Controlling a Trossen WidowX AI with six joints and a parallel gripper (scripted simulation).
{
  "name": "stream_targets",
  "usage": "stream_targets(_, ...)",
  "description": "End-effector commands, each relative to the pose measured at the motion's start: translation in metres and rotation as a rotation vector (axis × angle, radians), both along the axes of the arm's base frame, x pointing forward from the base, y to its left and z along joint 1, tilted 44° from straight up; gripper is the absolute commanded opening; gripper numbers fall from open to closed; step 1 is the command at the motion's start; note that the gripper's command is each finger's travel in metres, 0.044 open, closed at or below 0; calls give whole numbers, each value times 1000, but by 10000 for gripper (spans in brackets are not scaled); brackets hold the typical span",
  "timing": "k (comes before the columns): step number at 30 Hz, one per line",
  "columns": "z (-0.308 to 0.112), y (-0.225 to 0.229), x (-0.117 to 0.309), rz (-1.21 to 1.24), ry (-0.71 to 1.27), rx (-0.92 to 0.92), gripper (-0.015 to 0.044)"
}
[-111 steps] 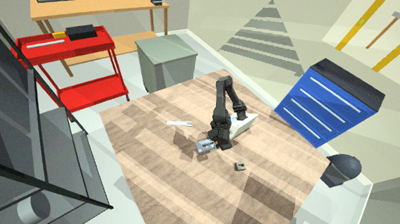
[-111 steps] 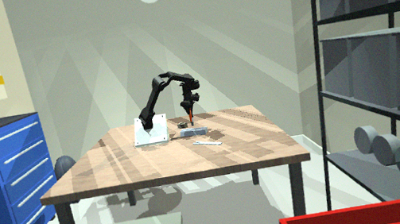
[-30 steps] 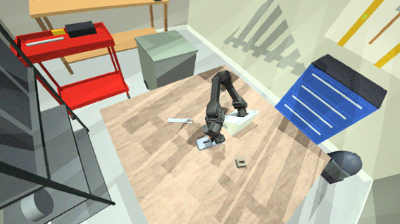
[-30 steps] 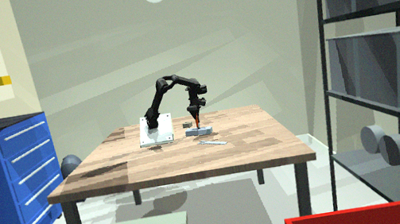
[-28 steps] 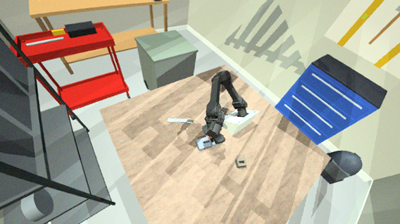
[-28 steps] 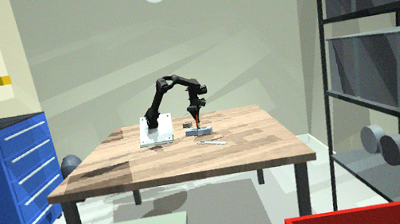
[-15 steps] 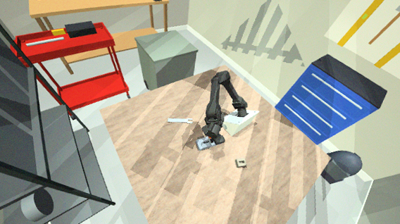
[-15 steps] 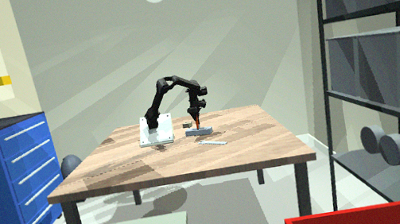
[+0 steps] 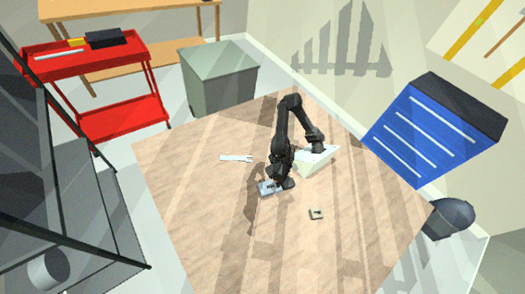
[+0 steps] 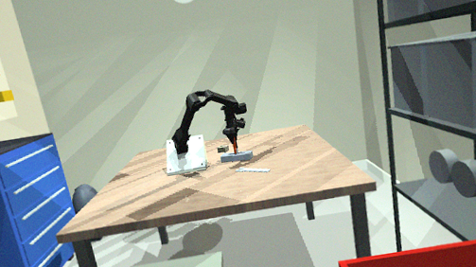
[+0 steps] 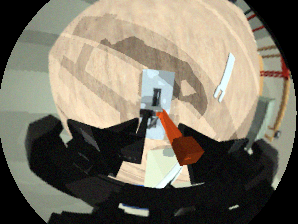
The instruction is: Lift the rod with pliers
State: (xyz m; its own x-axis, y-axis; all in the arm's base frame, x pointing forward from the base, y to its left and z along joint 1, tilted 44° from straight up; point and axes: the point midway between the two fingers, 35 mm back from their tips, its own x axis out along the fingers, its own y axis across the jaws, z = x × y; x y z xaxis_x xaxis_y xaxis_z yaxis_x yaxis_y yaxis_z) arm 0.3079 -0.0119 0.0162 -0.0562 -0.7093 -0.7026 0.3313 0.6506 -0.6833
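Note:
My gripper (image 9: 281, 182) (image 10: 233, 139) (image 11: 158, 123) points down, its fingers fairly wide apart and shut on the spread handles of the pliers (image 10: 237, 150) (image 11: 187, 150). One handle is orange, the other black. The pliers stand upright, with their jaws low at the grey-blue channel block (image 9: 263, 192) (image 10: 227, 158) (image 11: 166, 79). Part of the dark channel (image 11: 160, 94) shows beside the jaws in the wrist view. The jaws' depth in it and their hold around the rod cannot be made out. The small beige block (image 9: 315, 215) (image 10: 222, 149), apparently the holster, holds no pliers.
A flat white wrench-like piece (image 9: 235, 158) (image 10: 253, 169) (image 11: 227, 72) lies on the wooden table (image 9: 203, 198) (image 10: 136, 212) to one side of the channel block. The arm's white angled base (image 9: 307, 168) (image 10: 199, 159) stands behind the gripper.

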Motion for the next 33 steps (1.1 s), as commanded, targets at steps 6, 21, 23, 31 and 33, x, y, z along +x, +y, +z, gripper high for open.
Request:
stream_targets(6,-1,1,1,3,-2,0,280)
stream_targets(21,-2,2,2,3,-2,0,260)
stream_targets(23,-2,2,2,3,-2,0,258)
stream_targets(31,-3,3,2,3,-2,0,247)
stream_targets(33,-3,3,2,3,-2,0,244)
